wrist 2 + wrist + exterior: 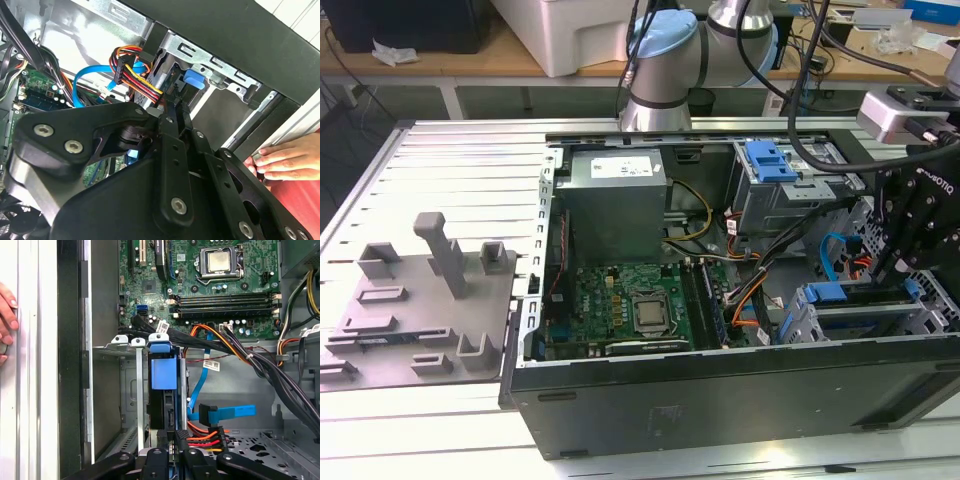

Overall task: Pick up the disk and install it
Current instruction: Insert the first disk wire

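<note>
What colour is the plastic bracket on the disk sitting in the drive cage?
Blue; the disk bracket shows best in the first wrist view.

I see my gripper [172, 107] by the drive cage [215, 75], near a blue tab [194, 79]. A person's hand [287, 160] rests on the case edge.

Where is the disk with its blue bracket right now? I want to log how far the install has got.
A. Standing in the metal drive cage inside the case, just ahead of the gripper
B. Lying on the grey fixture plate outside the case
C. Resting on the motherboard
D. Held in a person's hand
A: in the first wrist view the disk stands on edge in the drive cage, directly ahead of the gripper.
</note>
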Robot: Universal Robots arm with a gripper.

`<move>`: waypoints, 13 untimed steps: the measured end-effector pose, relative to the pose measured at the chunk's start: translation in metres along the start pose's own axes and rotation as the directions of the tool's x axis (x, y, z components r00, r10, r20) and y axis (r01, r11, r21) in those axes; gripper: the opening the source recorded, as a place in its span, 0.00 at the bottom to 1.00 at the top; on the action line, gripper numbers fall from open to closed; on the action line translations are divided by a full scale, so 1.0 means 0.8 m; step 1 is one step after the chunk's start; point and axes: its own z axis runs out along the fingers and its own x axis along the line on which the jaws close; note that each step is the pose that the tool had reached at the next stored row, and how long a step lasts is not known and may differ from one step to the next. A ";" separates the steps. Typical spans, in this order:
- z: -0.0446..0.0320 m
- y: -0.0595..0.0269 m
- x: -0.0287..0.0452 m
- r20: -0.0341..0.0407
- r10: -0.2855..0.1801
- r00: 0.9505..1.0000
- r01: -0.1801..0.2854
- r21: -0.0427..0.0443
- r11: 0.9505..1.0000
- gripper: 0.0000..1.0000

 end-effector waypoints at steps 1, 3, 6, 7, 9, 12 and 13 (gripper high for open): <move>0.0002 0.000 0.0000 0.000 0.000 1.000 0.000 0.000 1.000 0.18; 0.0005 0.000 -0.0001 0.000 0.000 1.000 0.000 0.000 1.000 0.18; 0.0007 0.000 -0.0001 0.000 0.000 1.000 0.000 0.000 1.000 0.18; 0.0007 0.000 -0.0001 0.000 0.000 1.000 0.000 0.000 1.000 0.18; 0.0008 0.000 -0.0001 0.000 0.000 1.000 0.000 0.000 1.000 0.18; 0.0009 0.000 -0.0001 0.000 0.000 1.000 0.000 0.000 1.000 0.18; 0.0007 0.000 -0.0001 0.001 0.000 1.000 0.000 0.000 1.000 0.18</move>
